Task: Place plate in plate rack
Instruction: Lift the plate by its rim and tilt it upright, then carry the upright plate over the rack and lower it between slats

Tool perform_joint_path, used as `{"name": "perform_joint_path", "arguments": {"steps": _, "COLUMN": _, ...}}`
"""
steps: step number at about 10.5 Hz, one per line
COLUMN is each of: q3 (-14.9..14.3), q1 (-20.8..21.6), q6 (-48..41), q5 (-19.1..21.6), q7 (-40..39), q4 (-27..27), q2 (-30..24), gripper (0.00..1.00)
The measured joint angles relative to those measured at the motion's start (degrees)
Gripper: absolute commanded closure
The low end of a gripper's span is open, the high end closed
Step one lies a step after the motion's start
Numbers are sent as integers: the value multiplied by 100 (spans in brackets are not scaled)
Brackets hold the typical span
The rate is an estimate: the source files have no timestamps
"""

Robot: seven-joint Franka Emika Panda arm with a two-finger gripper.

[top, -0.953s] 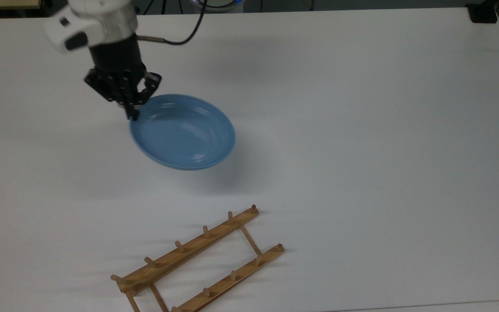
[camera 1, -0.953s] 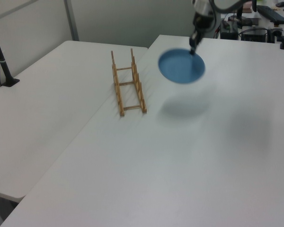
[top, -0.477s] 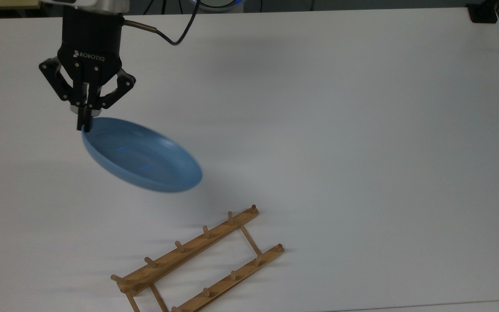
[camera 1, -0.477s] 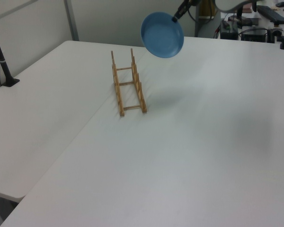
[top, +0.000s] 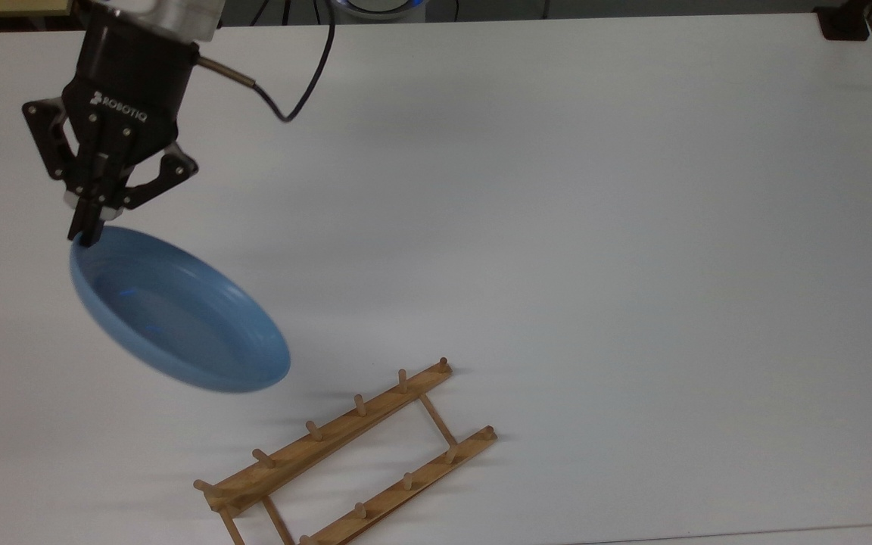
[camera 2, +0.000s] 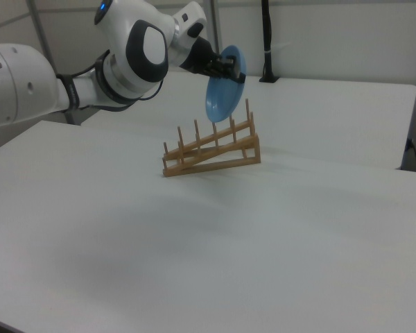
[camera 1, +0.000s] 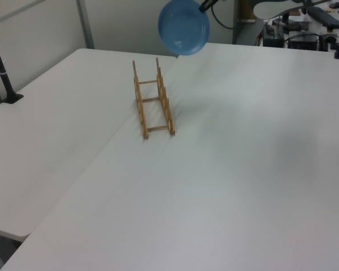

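The blue plate (top: 179, 314) hangs in the air, tilted steeply, held by its upper rim. My gripper (top: 86, 236) is shut on that rim at the top view's left. In the left view the plate (camera 1: 183, 27) is high above the far end of the rack, with the gripper (camera 1: 202, 8) at its upper right edge. In the right view the plate (camera 2: 220, 94) hangs nearly on edge above the rack, the gripper (camera 2: 233, 67) at its top. The wooden plate rack (top: 345, 458) lies on the white table, below and right of the plate in the top view; it also shows as the rack (camera 1: 152, 101) and the rack (camera 2: 211, 147).
The white table (top: 595, 227) spreads wide to the top view's right. A black cable (top: 284, 91) trails from my wrist. A black stand (camera 1: 3, 73) sits at the left view's left edge, and a black post (camera 2: 267, 41) stands behind the table in the right view.
My gripper has lifted the plate and carried it toward the top view's left and lower side, nearer the rack. The plate has tipped from nearly flat to steeply tilted.
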Motion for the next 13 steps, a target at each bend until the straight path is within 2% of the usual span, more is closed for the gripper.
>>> {"name": "perform_joint_path", "arguments": {"steps": 1, "q3": -204, "q1": 167, "q6": 0, "q5": -6, "q7": 373, "q4": 178, "q2": 165, "gripper": 100}}
{"name": "perform_joint_path", "arguments": {"steps": 4, "q3": -1378, "q1": 1210, "q6": 0, "q5": -419, "q7": 1880, "q4": 721, "q2": 738, "gripper": 100}}
{"name": "perform_joint_path", "arguments": {"steps": 6, "q3": -1838, "q1": 1627, "q6": 0, "q5": -792, "q7": 2607, "q4": 976, "q2": 1020, "gripper": 100}}
{"name": "perform_joint_path", "arguments": {"steps": 9, "q3": -1933, "q1": 1708, "q6": 1, "q5": -1389, "q7": 3207, "q4": 1466, "q2": 1348, "gripper": 100}}
{"name": "perform_joint_path", "arguments": {"steps": 13, "q3": -1936, "q1": 1835, "q6": 1, "q5": -2881, "q7": 4198, "q4": 1852, "q2": 1837, "gripper": 100}}
